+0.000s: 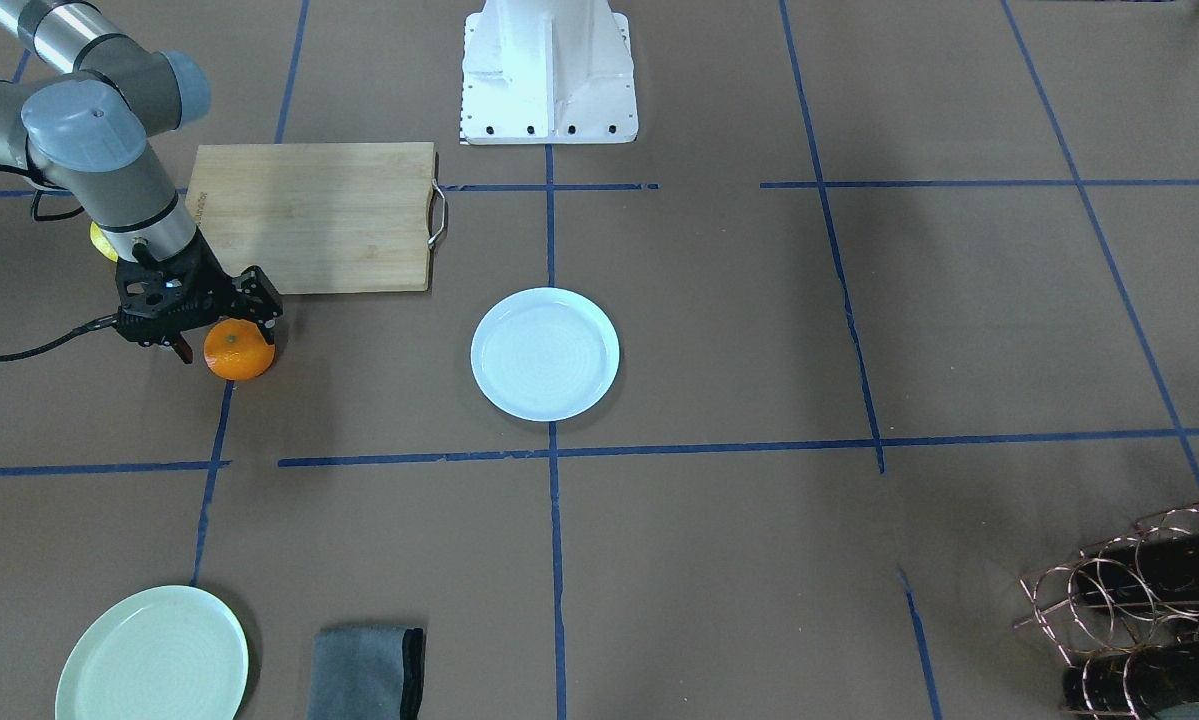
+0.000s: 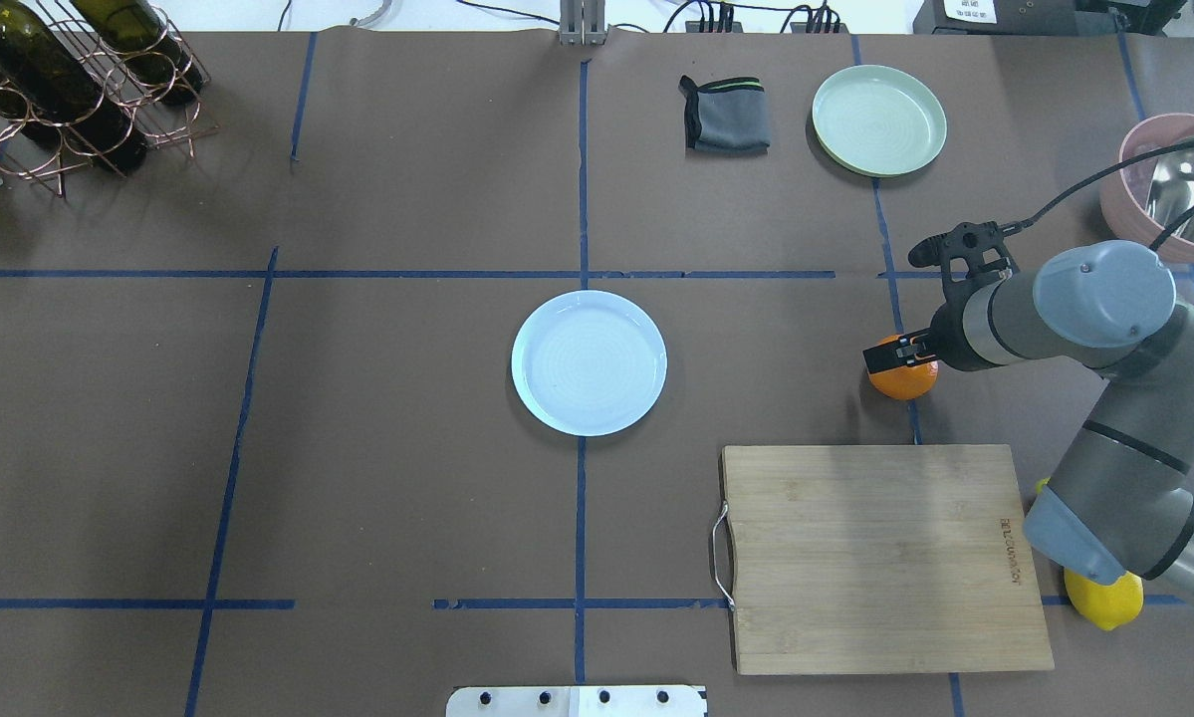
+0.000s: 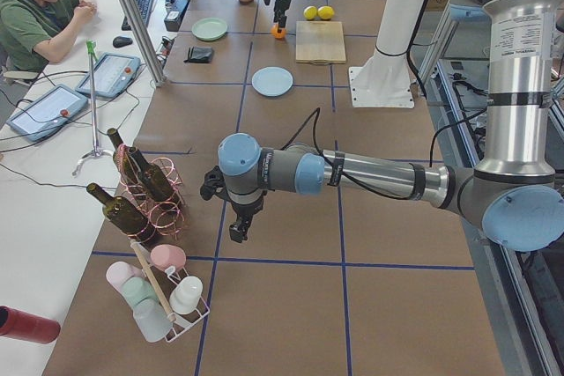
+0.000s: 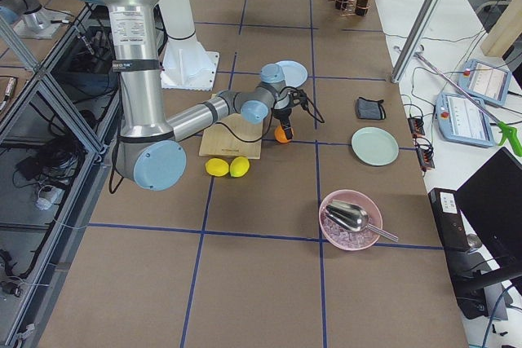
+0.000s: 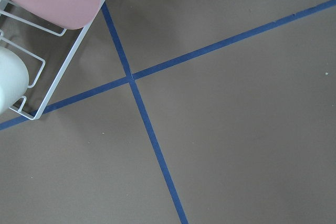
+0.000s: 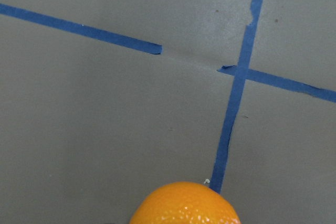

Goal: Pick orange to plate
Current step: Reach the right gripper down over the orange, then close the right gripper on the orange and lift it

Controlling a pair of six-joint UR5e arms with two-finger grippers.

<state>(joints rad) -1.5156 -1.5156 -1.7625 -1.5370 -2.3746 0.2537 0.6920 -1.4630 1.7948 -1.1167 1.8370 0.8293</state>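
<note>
The orange (image 1: 239, 355) lies on the brown table just past the far corner of the cutting board, also seen as orange (image 2: 903, 380) and orange (image 6: 185, 204) at the bottom edge of the right wrist view. My right gripper (image 1: 227, 338) is open and low over it, one finger on either side, with a small gap at the left finger. The bluish-white plate (image 1: 545, 353) sits empty at the table's centre, plate (image 2: 589, 362), well apart from the orange. My left gripper (image 3: 238, 232) hovers over the table's other end near the bottle rack; I cannot tell whether it is open or shut.
A wooden cutting board (image 2: 880, 558) lies close to the orange, with a lemon (image 2: 1104, 596) beside it under the right arm. A mint-green plate (image 2: 878, 119), a grey cloth (image 2: 724, 115) and a pink bowl (image 2: 1144, 149) stand beyond. A wine rack (image 2: 59, 80) fills the far left corner.
</note>
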